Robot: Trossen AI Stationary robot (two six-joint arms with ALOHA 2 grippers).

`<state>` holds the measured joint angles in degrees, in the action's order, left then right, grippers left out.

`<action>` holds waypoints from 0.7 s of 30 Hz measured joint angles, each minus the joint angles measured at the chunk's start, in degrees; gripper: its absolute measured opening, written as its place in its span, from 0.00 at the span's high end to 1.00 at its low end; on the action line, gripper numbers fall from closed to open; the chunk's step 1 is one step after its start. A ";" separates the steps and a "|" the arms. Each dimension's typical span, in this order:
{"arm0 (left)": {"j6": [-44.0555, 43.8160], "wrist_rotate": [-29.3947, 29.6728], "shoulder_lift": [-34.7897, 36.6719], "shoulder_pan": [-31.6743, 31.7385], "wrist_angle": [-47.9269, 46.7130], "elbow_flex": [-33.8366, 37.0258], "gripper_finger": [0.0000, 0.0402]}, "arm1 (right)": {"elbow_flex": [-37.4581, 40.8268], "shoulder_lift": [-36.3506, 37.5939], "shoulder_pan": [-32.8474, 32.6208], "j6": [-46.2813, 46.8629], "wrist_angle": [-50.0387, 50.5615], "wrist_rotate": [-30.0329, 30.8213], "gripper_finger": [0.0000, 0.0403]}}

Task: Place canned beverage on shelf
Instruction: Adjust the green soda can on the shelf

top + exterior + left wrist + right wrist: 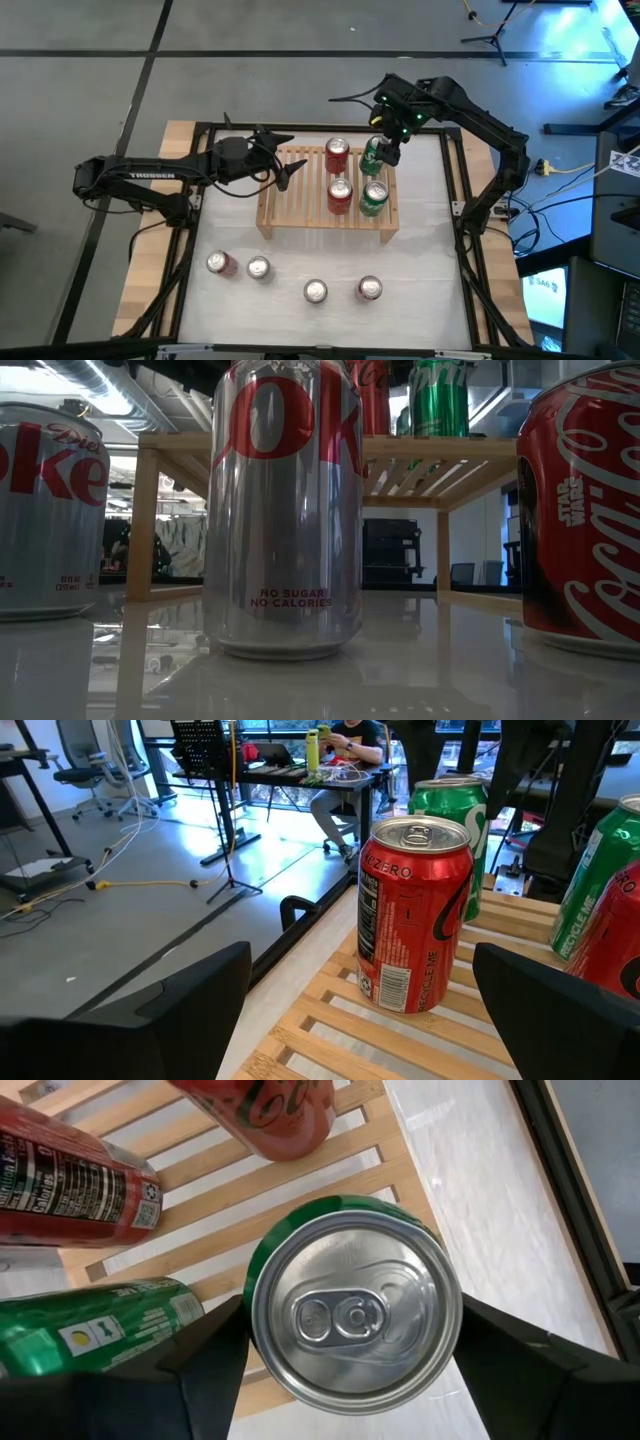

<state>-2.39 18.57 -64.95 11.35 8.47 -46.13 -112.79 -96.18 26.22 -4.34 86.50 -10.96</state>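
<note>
The light wooden shelf (300, 200) stands mid-table. On its slats stand two red cans (337, 155) (340, 194) and a green can (374, 198). My right gripper (384, 150) reaches steeply down over the shelf's far right corner, shut on a second green can (355, 1315). Whether that can's base rests on the slats is hidden. My left gripper (288, 170) hovers level over the shelf's left part, open, and short of the far red can (415, 920). My right gripper pinches the green can between its two fingers, one on each side of the wall just below the top rim (252, 1342). The fingers come from above, slanting down from the far right. The can stands roughly upright over the shelf's far right corner.
Several more cans stand on the white table in front of the shelf: a red and a silver one (220, 263) (258, 268) at left, a silver (315, 291) and a red one (368, 289) at right. The shelf's left half has bare slats (285, 205).
</note>
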 joint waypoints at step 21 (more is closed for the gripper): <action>0.01 -0.01 0.02 0.00 0.01 0.00 0.07 | 0.04 -0.04 0.00 -0.39 -0.73 -0.66 0.24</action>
<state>-2.38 18.56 -64.93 11.35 8.47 -46.13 -112.75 -96.23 26.22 -4.73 85.76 -11.62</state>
